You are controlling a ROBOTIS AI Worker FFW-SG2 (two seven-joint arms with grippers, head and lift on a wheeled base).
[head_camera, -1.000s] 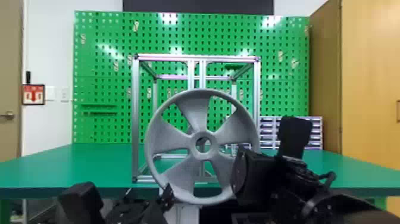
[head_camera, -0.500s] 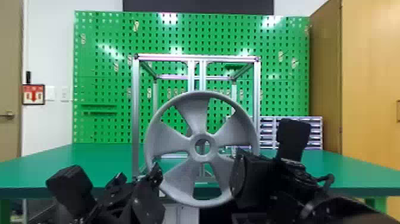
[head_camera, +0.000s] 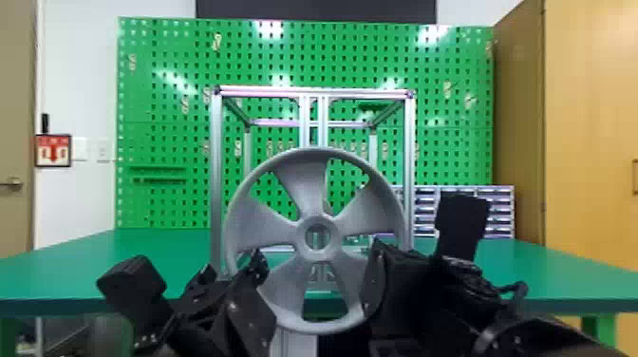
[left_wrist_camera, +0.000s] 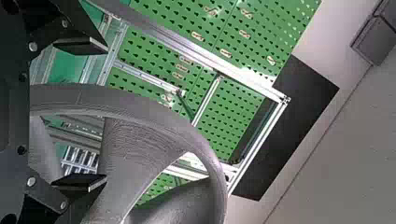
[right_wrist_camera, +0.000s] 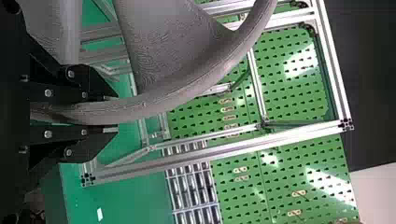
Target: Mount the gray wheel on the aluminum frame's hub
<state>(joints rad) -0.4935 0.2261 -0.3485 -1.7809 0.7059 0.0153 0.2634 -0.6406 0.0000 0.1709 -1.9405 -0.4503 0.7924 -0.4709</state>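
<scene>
Left gripper (head_camera: 233, 271) has risen beside the gray wheel (head_camera: 306, 190), while the wheel and the right gripper (head_camera: 379, 280) have sunk slightly, the wheel also drifting a little to the left. Behind them, the aluminum frame (head_camera: 216, 166) stays put on the green table (head_camera: 85, 266). In the left wrist view, the left gripper's jaws stand wide apart, with the wheel's rim between them and clear space on both sides. The right gripper's jaws are closed on the opposite side of the rim. The wheel is upright in front of the frame, its open center facing the head camera.
</scene>
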